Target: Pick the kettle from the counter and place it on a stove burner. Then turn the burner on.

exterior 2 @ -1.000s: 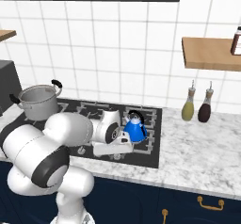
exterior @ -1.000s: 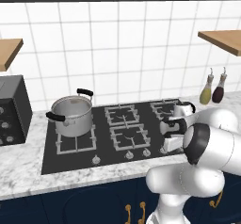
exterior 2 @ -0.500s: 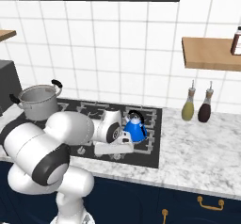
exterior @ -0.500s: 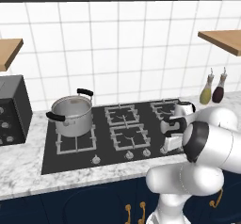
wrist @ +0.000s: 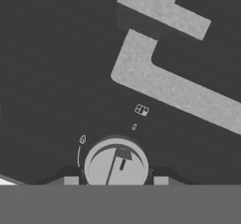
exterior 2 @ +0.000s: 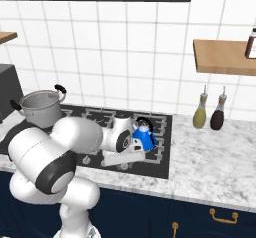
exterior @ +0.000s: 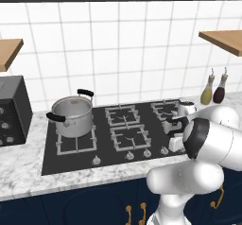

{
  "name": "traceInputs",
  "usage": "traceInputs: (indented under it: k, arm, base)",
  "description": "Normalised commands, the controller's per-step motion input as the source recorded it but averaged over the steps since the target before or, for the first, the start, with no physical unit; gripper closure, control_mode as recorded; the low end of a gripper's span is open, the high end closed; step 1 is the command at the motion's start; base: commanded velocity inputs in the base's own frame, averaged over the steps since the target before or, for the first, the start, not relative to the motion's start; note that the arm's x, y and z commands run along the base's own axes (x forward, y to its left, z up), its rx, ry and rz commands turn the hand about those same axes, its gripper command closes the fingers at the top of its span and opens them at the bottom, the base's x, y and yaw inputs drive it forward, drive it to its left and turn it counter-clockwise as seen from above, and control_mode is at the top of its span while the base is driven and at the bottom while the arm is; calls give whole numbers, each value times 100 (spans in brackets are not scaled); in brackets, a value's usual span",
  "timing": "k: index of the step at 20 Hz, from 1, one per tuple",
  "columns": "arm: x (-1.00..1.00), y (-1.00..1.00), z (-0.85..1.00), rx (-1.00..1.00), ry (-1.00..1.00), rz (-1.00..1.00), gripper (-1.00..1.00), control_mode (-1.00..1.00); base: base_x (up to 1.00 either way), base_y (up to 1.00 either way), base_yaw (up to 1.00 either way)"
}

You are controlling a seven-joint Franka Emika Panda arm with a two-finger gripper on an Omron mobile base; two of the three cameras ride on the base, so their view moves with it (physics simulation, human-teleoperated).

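Glossy blue, squat, with an arched black handle, the kettle [exterior 2: 144, 137] is seen at centre frame of the right base view, already set on a stove burner [exterior 2: 156, 132] at the cooktop's right end. In the hand view a grey round knob [wrist: 116, 164] lies at bottom centre between the fingertips of the gripper [wrist: 116, 180], whose jaws stand part open, seemingly around it; contact cannot be confirmed. A slip off the knob, or the wrong burner being lit, could be risked if the jaws are off-centre.
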Motion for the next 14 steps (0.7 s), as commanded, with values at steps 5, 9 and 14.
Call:
traceInputs:
  k: [5,9,14]
  arm:
    - [-1,0,-25,-1,0,16,100,-100]
    - [-4,1,-28,-4,-3,15,100,-100]
    - [-6,4,-24,-4,-7,17,100,-100]
  base:
    - [0,0,0]
    - [0,0,0]
    - [0,0,0]
